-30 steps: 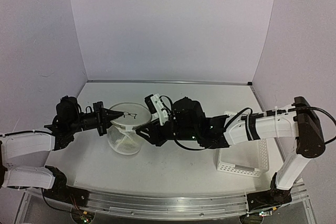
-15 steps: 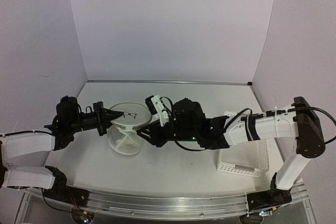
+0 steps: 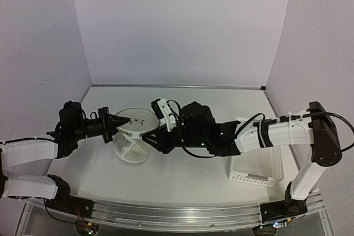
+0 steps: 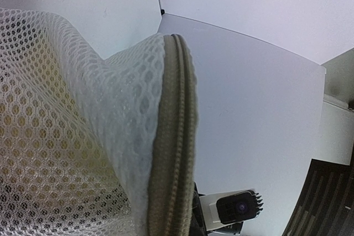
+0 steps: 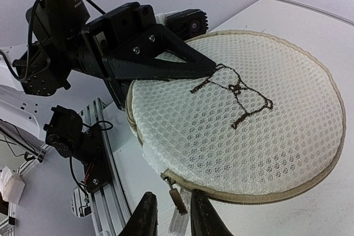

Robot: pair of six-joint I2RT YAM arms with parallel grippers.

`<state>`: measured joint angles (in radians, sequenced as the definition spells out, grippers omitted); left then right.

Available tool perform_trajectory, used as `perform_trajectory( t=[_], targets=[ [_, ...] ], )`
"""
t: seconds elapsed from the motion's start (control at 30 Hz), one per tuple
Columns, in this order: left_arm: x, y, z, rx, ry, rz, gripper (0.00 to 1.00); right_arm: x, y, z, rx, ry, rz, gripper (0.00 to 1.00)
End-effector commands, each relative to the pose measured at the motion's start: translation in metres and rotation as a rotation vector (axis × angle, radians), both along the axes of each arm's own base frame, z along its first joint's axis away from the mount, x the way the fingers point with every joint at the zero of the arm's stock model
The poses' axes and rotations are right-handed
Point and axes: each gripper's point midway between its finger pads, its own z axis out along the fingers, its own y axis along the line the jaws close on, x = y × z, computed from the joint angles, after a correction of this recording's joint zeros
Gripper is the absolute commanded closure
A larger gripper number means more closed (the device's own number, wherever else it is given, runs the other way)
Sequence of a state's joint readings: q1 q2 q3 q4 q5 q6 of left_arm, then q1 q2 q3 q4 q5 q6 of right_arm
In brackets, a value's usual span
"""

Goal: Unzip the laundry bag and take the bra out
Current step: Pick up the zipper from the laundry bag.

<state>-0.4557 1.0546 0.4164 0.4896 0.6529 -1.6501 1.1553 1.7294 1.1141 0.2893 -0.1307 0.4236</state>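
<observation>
The laundry bag (image 3: 133, 139), a round white mesh pouch, stands on the table with its black bra outline (image 5: 235, 95) facing up. The bra itself is hidden. My left gripper (image 3: 118, 122) is shut on the bag's left rim; in the right wrist view its black fingers (image 5: 166, 62) meet at the rim. In the left wrist view the mesh and the tan zipper seam (image 4: 171, 136) fill the left half of the frame. My right gripper (image 5: 170, 198) is narrowly open at the bag's near edge. The small zipper pull (image 5: 178, 200) hangs between its fingers, with a gap on the left side.
A white perforated basket (image 3: 257, 164) sits at the right, under the right forearm. The aluminium rail (image 3: 166, 214) runs along the table's near edge. Purple-white walls close in the back and sides.
The right gripper has edged slightly left toward the bag and its jaws have narrowed around the zipper pull. The left gripper and the bag have not moved.
</observation>
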Motion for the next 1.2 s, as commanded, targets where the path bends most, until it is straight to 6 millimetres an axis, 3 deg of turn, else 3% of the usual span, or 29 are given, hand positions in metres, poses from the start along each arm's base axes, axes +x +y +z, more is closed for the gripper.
perform_trajectory(
  t=[0.0, 0.7, 1.07, 1.17],
  targets=[
    [0.002, -0.004, 0.036, -0.049, -0.108, -0.017, 1.00, 0.001, 0.012, 0.023, 0.065, -0.024, 0.006, 0.77],
    [0.002, -0.004, 0.037, -0.052, -0.109, -0.014, 1.00, 0.001, 0.012, 0.011, 0.037, -0.016, -0.001, 0.81],
    [0.002, -0.004, 0.036, -0.049, -0.106, -0.018, 1.00, 0.000, 0.011, 0.022, 0.054, -0.035, -0.001, 1.00],
    [0.002, -0.005, 0.036, -0.048, -0.110, -0.021, 1.00, 0.000, 0.009, 0.025, 0.058, -0.041, -0.005, 1.00]
  ],
)
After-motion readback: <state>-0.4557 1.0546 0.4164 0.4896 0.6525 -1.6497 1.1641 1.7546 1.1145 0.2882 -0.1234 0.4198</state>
